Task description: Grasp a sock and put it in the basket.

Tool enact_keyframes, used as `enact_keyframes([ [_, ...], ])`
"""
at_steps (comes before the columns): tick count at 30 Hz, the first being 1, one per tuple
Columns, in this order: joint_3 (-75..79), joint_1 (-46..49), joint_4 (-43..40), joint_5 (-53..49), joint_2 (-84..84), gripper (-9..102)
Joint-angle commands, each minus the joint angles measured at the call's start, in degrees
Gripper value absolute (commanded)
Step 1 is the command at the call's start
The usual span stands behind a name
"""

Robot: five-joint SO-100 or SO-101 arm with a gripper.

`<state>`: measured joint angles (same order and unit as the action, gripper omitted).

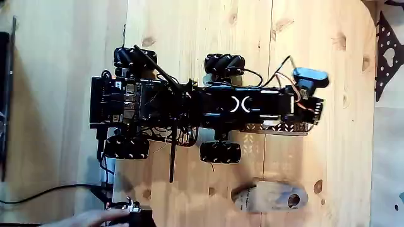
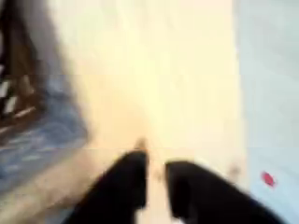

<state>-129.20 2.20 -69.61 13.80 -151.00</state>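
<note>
Pale knotty pine worktop (image 1: 189,38), seen from above in the fixed view.

Sock (image 1: 270,197): pale grey-white, soft, lying flat near the lower edge, a dark-ringed spot toward its right end. Judged light, limp and non-slippery; likely to fold and droop when lifted, so a pinch across the middle, gathering cloth, looks safest.

Wheeled robot (image 1: 177,104): well above the sock, its arm stretched to the right.

End effector (image 2: 156,182): two dark fingers (image 2: 121,191) a narrow gap apart in the blurred wrist view, holding nothing.

Basket (image 2: 23,84): dark perforated side at that view's left edge.

Hand (image 1: 95,217): bottom left, on a small controller.
</note>
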Motion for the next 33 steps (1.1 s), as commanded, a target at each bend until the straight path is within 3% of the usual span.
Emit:
enact_keyframes([
  [1,12.1,0.8,-3.2,4.5,5.7,1],
  [11,46.8,11.3,-9.0,7.3,31.8,1],
  [18,47.9,17.0,-2.2,7.2,43.0,1],
  [26,48.0,18.5,13.0,-15.6,49.3,1],
  [33,51.2,25.0,14.5,-17.2,53.8,1],
])
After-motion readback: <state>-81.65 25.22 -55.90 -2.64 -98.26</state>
